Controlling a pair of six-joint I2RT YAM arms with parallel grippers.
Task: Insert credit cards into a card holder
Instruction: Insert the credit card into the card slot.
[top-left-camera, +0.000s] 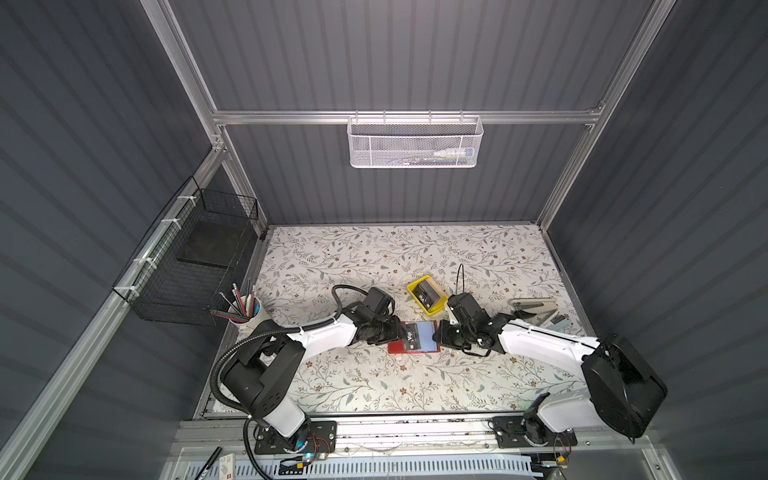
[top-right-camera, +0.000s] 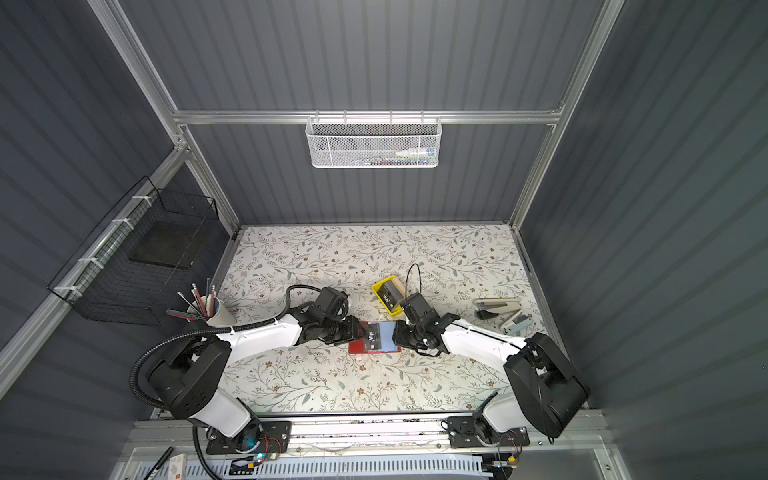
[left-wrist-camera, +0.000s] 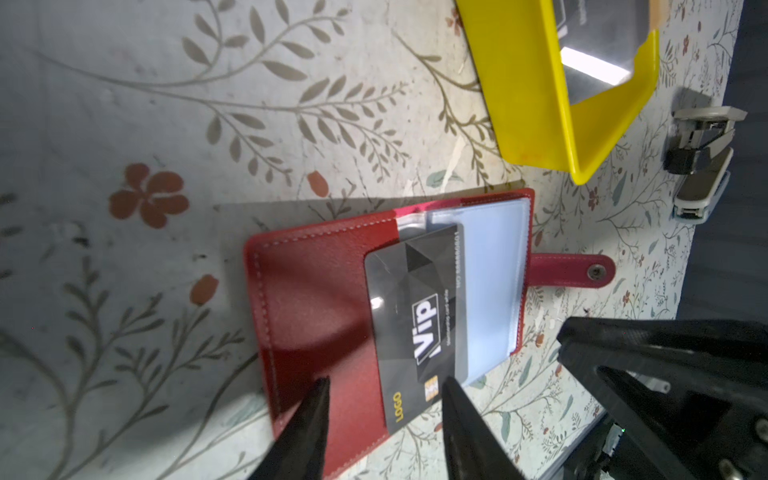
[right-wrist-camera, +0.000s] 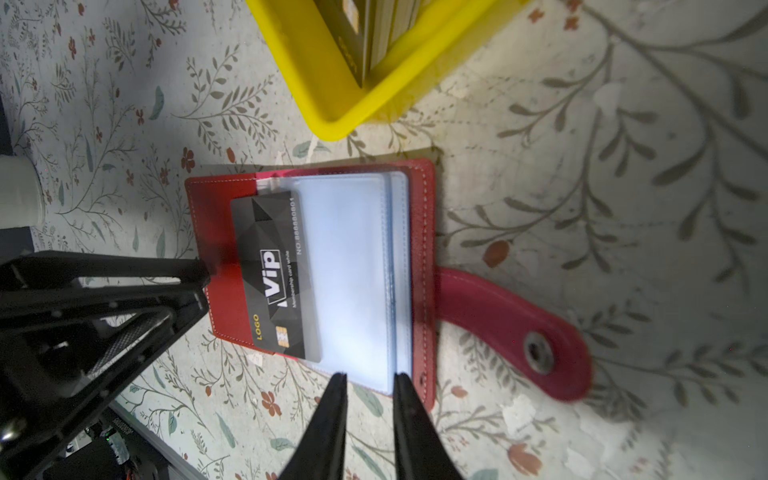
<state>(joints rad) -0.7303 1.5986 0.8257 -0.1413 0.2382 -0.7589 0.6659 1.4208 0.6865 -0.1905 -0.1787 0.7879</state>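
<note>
Left tool (left-wrist-camera: 384, 380) gapes beside the credit card (left-wrist-camera: 419, 311) atop card holder (left-wrist-camera: 311, 299).

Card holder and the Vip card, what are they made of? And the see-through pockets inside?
The card holder looks like red leather or fake leather: it has a grainy skin and pale stitching along the edge. The Vip card seems to be stiff, glossy plastic, since light glints off it. The sleeves look like thin, soft clear plastic, bluish and slightly cloudy.
</note>
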